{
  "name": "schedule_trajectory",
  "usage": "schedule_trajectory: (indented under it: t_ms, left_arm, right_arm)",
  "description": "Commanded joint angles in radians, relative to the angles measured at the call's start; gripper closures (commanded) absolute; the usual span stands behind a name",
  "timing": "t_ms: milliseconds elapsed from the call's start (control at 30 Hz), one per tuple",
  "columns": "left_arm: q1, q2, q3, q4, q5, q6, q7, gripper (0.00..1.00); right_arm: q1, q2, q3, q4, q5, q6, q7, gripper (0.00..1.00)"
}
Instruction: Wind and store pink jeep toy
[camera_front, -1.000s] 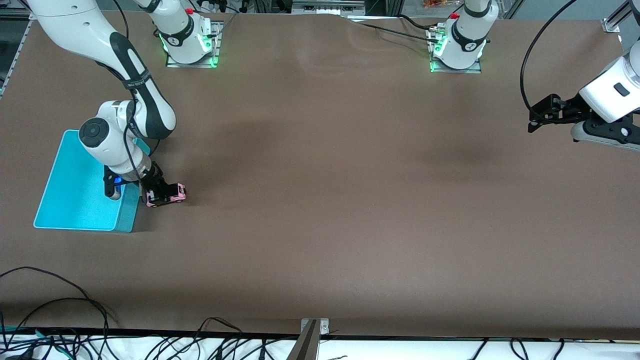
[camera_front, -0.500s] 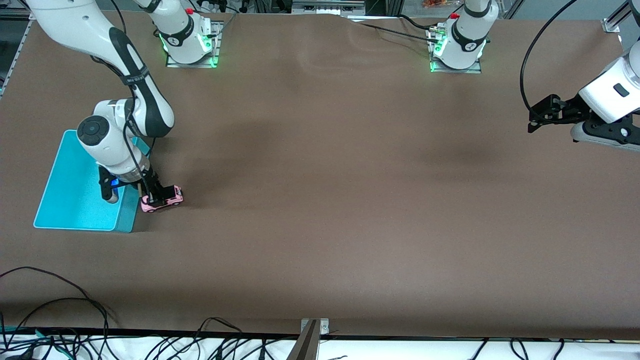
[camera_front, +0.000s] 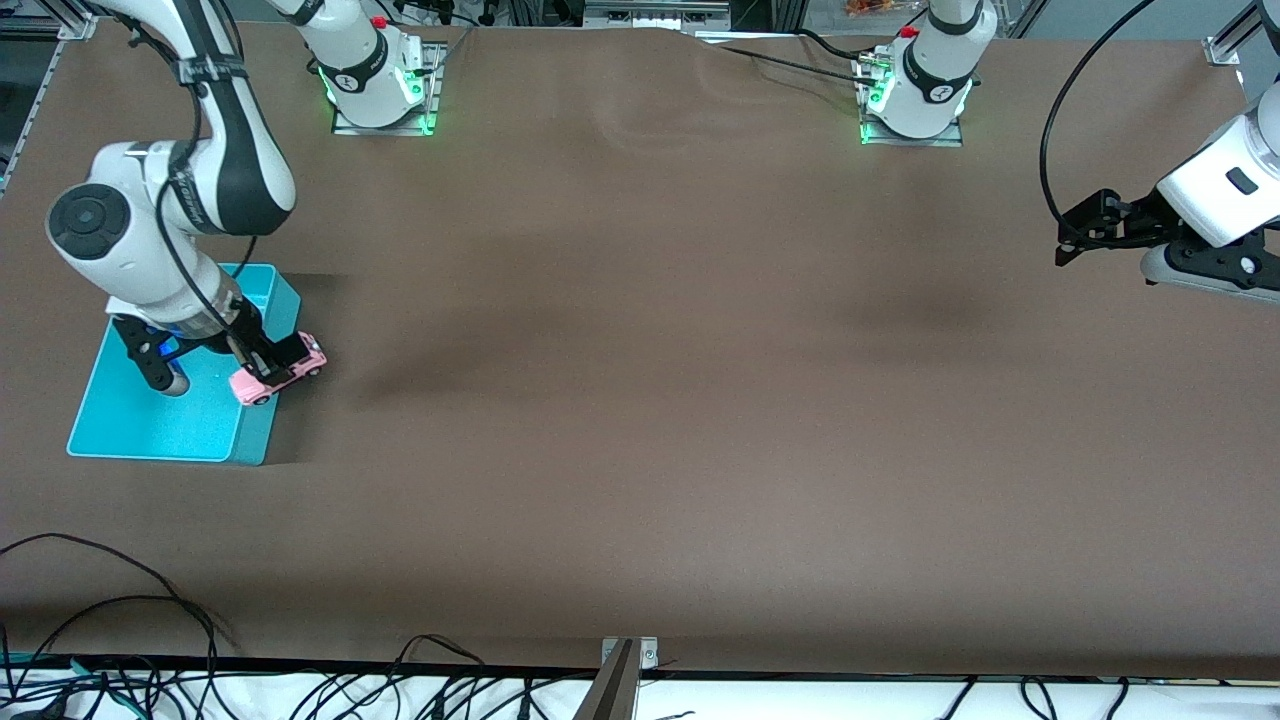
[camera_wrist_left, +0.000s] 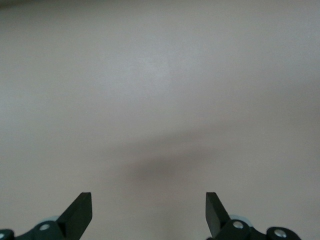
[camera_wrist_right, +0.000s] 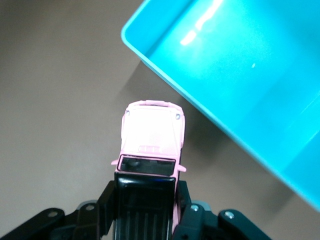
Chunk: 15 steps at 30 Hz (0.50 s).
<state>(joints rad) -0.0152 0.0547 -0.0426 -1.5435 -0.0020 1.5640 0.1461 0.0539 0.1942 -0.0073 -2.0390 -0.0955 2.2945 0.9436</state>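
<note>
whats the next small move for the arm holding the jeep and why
Probably carry it a little farther over the cyan bin, then open. The right gripper is shut on the pink jeep toy, lifted at the bin's rim and not yet over its floor. The left gripper waits open.

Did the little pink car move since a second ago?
Yes. The pink jeep toy, gripped in the right gripper, has risen off the table beside the cyan bin and now hangs over the bin's rim.

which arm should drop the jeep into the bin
Right. The right gripper is shut on the pink jeep toy, lifted over the cyan bin's wall. The left gripper waits open at the left arm's end of the table.
</note>
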Motion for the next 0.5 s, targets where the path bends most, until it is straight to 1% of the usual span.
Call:
schedule_trajectory:
  t_ms: [0,133,367,467]
  left_arm:
    - [-0.005,0.014,0.0,0.029,0.016,-0.013,0.006,0.0]
    - [-0.005,0.014,0.0,0.029,0.016,-0.013,0.006,0.0]
    - [-0.005,0.014,0.0,0.031,0.016,-0.013,0.006,0.0]
    - [-0.006,0.014,0.0,0.031,0.016,-0.013,0.006,0.0]
  right_arm:
    - [-0.008,-0.001,-0.042,0.075,0.028,-0.142,-0.277,1.0]
    - [-0.008,0.001,-0.106,0.099,0.045,-0.181,-0.439,1.0]
    - [-0.012,0.04,-0.207,0.099,0.042,-0.165,-0.662,1.0]
    - [-0.023,0.066,-0.241,0.097,0.043,-0.147,-0.758,1.0]
